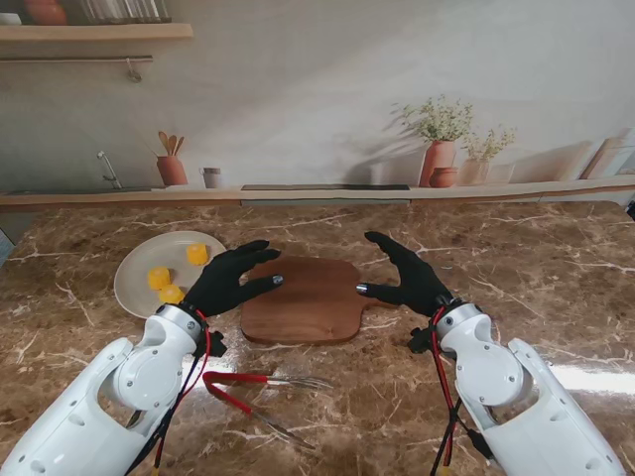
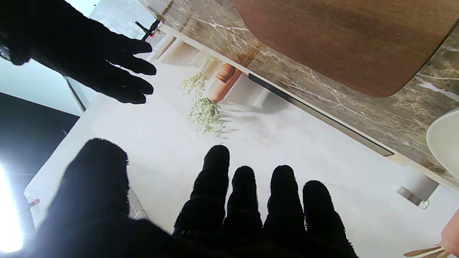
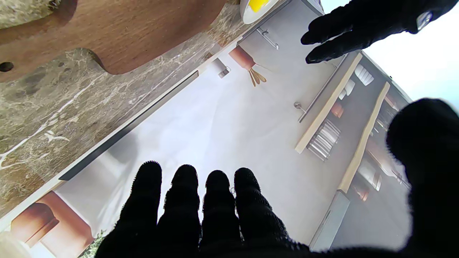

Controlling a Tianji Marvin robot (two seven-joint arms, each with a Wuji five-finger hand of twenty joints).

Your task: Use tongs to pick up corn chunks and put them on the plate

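Three corn chunks [image 1: 171,280] on plate [image 1: 134,266], tongs [image 1: 260,391] on table, left robot hand [image 1: 230,281] and right robot hand [image 1: 409,279] spread, empty.

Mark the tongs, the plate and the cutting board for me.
tongs [image 1: 230,378]: stand view, red handle near the hinge.
plate [image 1: 137,260]: stand view, bare white rim.
cutting board [image 1: 308,302]: stand view, middle of the wood.

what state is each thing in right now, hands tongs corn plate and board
left hand: open, holding nothing, raised by the board's left edge
right hand: open, holding nothing, raised by the board's right edge
tongs: lying on the counter nearer to me than the board, arms spread, untouched
corn chunks: three, on the plate
plate: flat on the counter, left of the board
cutting board: flat on the counter, bare
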